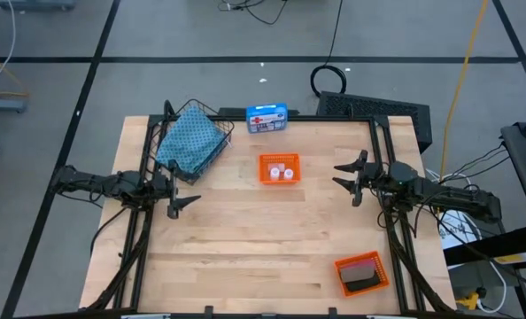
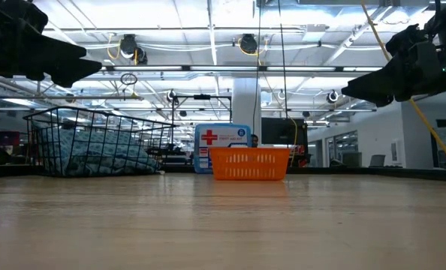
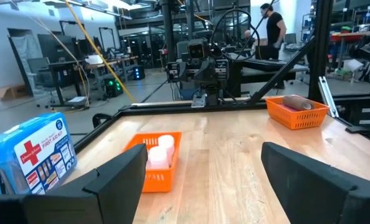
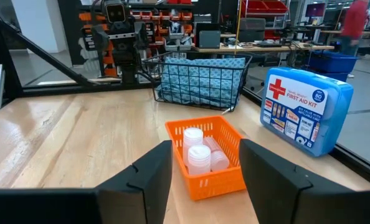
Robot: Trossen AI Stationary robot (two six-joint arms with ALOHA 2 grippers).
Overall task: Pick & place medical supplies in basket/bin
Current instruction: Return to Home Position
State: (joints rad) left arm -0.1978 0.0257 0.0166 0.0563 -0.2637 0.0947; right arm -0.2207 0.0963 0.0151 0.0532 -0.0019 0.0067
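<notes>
Apparently parked, left gripper [image 1: 185, 186] and right gripper [image 1: 336, 174] hover near opposite tabletop edges, fingers apart, empty; white round vials [image 1: 282, 170] fill the orange plastic tray [image 1: 263, 168].

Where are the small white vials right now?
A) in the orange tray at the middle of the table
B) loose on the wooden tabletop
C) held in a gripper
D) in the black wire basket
A: the white vials lie inside the orange tray at mid-table. The wire basket shows the teal cloth, and the left gripper and right gripper are open and empty.
</notes>
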